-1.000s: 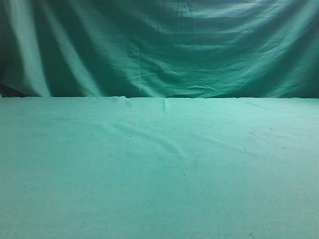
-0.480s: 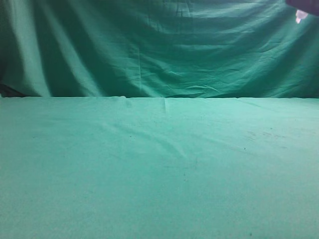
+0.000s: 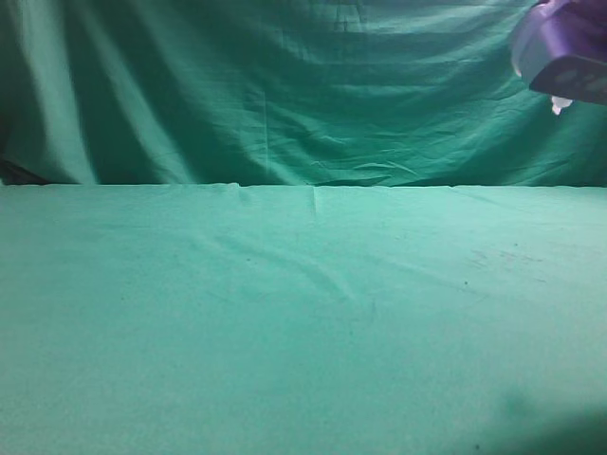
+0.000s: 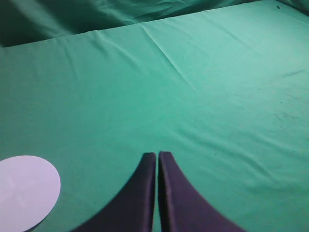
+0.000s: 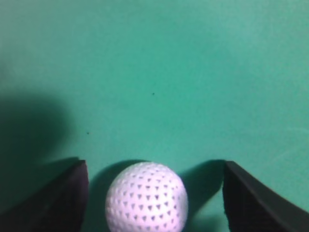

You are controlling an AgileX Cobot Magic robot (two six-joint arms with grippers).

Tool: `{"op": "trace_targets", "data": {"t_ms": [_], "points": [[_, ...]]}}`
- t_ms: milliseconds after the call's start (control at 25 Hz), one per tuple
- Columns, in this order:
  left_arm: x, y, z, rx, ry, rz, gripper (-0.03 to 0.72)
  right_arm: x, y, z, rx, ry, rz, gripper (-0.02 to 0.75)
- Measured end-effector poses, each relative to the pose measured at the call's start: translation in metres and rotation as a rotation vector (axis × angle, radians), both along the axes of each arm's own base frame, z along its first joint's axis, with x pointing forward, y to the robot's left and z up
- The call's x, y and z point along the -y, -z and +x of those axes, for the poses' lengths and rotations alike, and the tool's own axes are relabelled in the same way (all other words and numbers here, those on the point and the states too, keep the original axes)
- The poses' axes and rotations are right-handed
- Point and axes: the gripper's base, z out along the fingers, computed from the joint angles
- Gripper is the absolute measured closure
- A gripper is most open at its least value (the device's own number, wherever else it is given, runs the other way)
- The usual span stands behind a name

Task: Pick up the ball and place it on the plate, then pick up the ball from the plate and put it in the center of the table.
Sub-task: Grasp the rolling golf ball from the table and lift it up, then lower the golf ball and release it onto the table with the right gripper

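Observation:
The white dimpled ball (image 5: 146, 198) rests on the teal-green table (image 5: 169, 72) in the right wrist view, at the bottom centre. My right gripper (image 5: 155, 166) is open, with one dark finger on each side of the ball and a gap to each. My left gripper (image 4: 158, 154) is shut and empty, above the table (image 4: 203, 96). The white round plate (image 4: 26, 191) lies flat at the lower left of the left wrist view, to the left of the shut fingers. The ball and plate are out of the exterior view.
A purple part of the right arm (image 3: 564, 47) shows at the top right of the exterior view, in front of the draped green backdrop (image 3: 285, 95). The table cloth (image 3: 285, 322) has shallow wrinkles near its middle.
The right arm has come further into the exterior view at the top right, moving down and left. A shadow has appeared at the bottom right of the table.

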Motion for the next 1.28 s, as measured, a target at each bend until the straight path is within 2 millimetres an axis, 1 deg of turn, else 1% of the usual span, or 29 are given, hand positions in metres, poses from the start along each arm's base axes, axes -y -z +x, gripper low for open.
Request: {"op": "trace_targets", "data": {"t_ms": [40,200,240,280,440,520,640,880,960,1000,1080,1160,1280], "points": [[0.000,0.000,0.000,0.000,0.000,0.000,0.688,0.000,0.000,0.000,0.000,0.001,0.000,0.209],[0.000,0.000,0.000,-0.001,0.001,0.000,0.688,0.000,0.000,0.000,-0.008,0.009,-0.006,0.406],[0.000,0.000,0.000,-0.001,0.001,0.000,0.688,0.000,-0.001,-0.001,-0.010,0.013,-0.008,0.419],[0.000,0.000,0.000,-0.001,0.001,0.000,0.688,0.000,-0.001,-0.001,-0.012,0.013,-0.010,0.408],[0.000,0.000,0.000,-0.001,0.001,0.000,0.688,0.000,-0.002,0.000,-0.017,0.013,-0.012,0.408],[0.000,0.000,0.000,-0.001,0.001,0.000,0.688,-0.004,-0.009,0.005,-0.006,0.011,0.000,0.408],[0.000,0.000,0.000,-0.003,0.005,0.004,0.688,-0.018,-0.033,0.021,0.068,0.008,0.060,0.408],[0.002,0.003,-0.002,-0.002,0.061,0.072,0.688,-0.049,-0.105,0.066,0.317,-0.025,0.197,0.408],[0.002,0.004,-0.004,0.001,0.070,0.078,0.688,-0.057,-0.120,0.080,0.372,-0.038,0.212,0.408],[0.002,0.007,-0.006,-0.001,0.072,0.081,0.688,-0.062,-0.124,0.088,0.393,-0.044,0.214,0.408],[0.002,0.016,-0.010,-0.013,0.072,0.082,0.688,-0.071,-0.125,0.101,0.409,-0.069,0.201,0.408],[0.001,0.026,-0.015,-0.019,0.067,0.081,0.688,-0.081,-0.116,0.115,0.402,-0.091,0.186,0.408],[-0.001,0.032,-0.019,0.007,0.045,0.067,0.688,-0.098,-0.096,0.134,0.403,-0.121,0.181,0.408]]}}
